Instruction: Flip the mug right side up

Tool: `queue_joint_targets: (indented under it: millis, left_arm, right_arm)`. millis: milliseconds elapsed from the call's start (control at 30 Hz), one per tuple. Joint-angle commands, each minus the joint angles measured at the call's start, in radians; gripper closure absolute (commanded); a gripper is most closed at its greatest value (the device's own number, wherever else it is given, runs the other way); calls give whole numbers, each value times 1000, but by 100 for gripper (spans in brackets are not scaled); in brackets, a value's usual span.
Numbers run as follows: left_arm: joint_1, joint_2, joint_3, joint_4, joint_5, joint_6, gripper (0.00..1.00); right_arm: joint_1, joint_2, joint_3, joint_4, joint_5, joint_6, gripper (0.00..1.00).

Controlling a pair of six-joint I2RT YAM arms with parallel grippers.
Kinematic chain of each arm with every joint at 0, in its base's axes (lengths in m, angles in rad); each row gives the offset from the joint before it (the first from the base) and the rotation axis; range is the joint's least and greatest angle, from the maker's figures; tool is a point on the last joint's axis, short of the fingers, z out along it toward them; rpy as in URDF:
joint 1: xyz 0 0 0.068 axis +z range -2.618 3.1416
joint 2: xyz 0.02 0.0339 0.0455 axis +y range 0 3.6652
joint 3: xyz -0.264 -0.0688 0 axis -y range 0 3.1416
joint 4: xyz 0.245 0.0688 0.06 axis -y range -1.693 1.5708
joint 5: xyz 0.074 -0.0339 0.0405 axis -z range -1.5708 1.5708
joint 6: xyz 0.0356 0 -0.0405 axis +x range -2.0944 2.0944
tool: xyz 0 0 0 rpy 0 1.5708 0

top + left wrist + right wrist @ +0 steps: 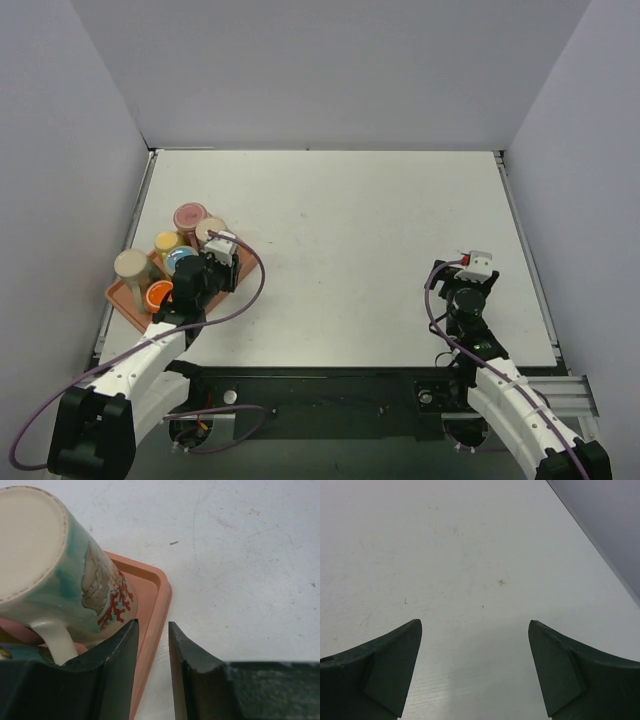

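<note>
The mug [60, 565] stands upside down in the far right corner of a pink tray [155, 592], its flat white base up. It is pale green with a shell and red coral picture, and its white handle points toward my left gripper. In the top view it shows as a cream disc [210, 230]. My left gripper [152, 625] hangs over the tray's right rim, jaws a narrow gap apart and holding nothing, the left finger [117, 660] close beside the mug's lower wall. The left gripper also shows in the top view [226, 246]. My right gripper [475, 622] is wide open and empty over bare table, far right [478, 260].
The tray [122, 297] at the table's left edge also holds several other cups: pink [188, 215], yellow [166, 241], blue [181, 258], beige [130, 264] and orange [158, 294]. White walls close in the table on three sides.
</note>
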Motion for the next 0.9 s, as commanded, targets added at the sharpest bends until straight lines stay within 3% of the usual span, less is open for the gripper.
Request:
queue_joint_targets:
  millis: [0,100,200,267,333,467,567,733,867]
  left_arm:
    - [8,-12,96,-179,163,107,60]
    - [8,-9,315,-488,274,234,61]
    - [7,22,590,-912,406,378,59]
    - [8,48,735,-1068,341,368,32]
    - [16,85,830,-1156,157,285,28]
    - [96,140,877,-1224,-53,230,29]
    - [215,126,843,-1178,-5,247,29]
    - [229,149,790,-1084,-5,270,29]
    - [214,192,721,-1026,64,283,35]
  right_arm:
    - [8,24,-6,19,25,1,18]
    - [9,19,-6,19,28,1,18]
    - [12,19,-7,18,27,-1,18]
    - [14,18,-6,16,30,-5,19]
    - [18,19,-6,15,28,-5,19]
    - [21,27,-1,15,31,-7,18]
    - [24,33,2,13,30,-11,19]
    - [26,45,11,15,28,-13,19]
    - [26,54,14,16,30,-13,19]
